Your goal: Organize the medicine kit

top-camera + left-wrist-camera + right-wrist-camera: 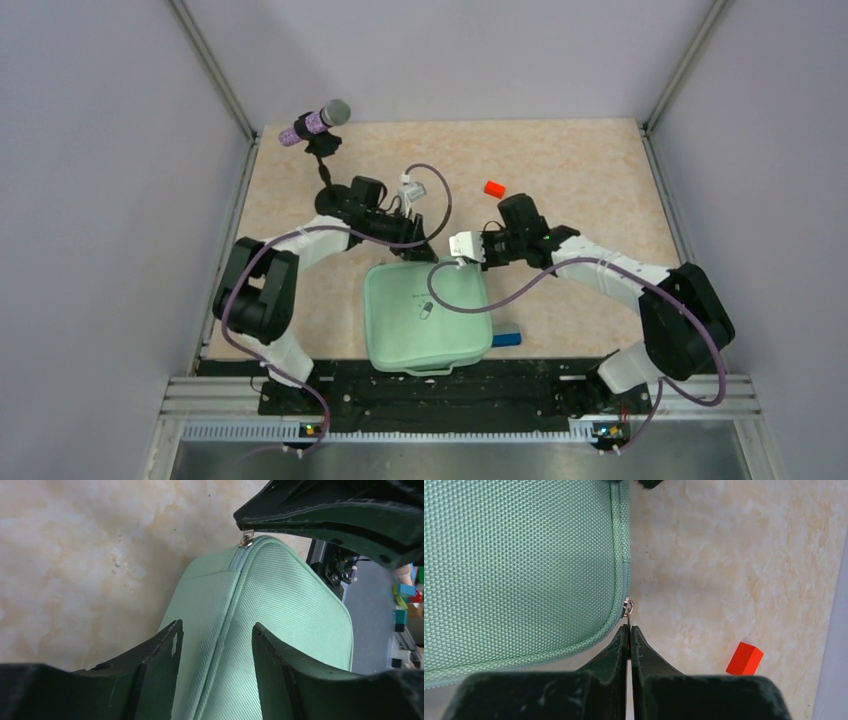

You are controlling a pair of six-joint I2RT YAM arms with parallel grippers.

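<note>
While the medicine kit [428, 315] lay flat and zipped shut toward the 6 o'clock edge of the bench [580, 170], both arms reached over its far side. The left end effector [215, 630] hung at the kit's 12 o'clock edge with its jaws standing apart. They straddled the seam of the mint fabric and gripped nothing. The right end effector [629, 630] sat at the kit's 1 o'clock corner, its fingers pressed together on the small metal zipper pull [627, 607] where the zip rounded that corner. A red block [493, 188] rested on the bare bench at about 1 o'clock from the kit, well apart from it. A blue block [506, 339] lay just beside the kit's near right corner, at 4 o'clock. A purple-and-grey cylinder [315, 122] on a black stand stood at the bench's 11 o'clock corner.
</note>
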